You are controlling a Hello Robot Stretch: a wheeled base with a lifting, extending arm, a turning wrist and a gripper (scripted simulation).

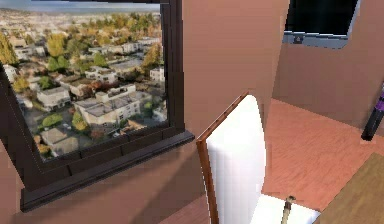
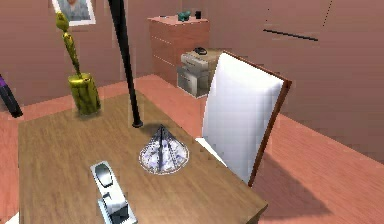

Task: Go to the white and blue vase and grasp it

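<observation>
A small white and blue piece (image 2: pixel 163 156) with a round flared base and a dark pointed top stands on the wooden table (image 2: pixel 60 160), near the table's right edge in the arm side view. Its colours fit the vase. It sits just left of the white chair (image 2: pixel 240 112).
On the table stand a yellow-green vase with a gold figure (image 2: pixel 82 90), a tall black bat-like pole (image 2: pixel 128 60) and a grey handset (image 2: pixel 106 182). The white chair (image 1: pixel 236 160) stands by a large dark-framed window (image 1: pixel 90 90). A dresser (image 2: pixel 178 45) and low shelf (image 2: pixel 200 70) line the far wall.
</observation>
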